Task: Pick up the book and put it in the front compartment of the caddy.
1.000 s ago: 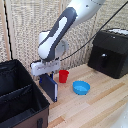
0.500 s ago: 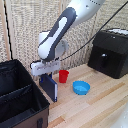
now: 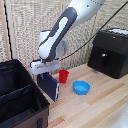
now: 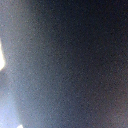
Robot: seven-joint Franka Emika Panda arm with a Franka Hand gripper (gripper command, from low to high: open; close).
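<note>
The gripper (image 3: 46,73) is holding the book (image 3: 49,85), jaws clamping its top edge, and it is standing upright on the table (image 3: 100,107), just beside the caddy (image 3: 20,97) (the wrist view is showing only dark blur). A red cup (image 3: 63,76) is standing just behind.

Navy book (image 3: 49,85) stands upright beside black caddy (image 3: 20,100).

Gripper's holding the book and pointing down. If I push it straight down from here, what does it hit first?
Probably the wooden table: the book, upright in the gripper, already stands on it just beside the caddy.
</note>
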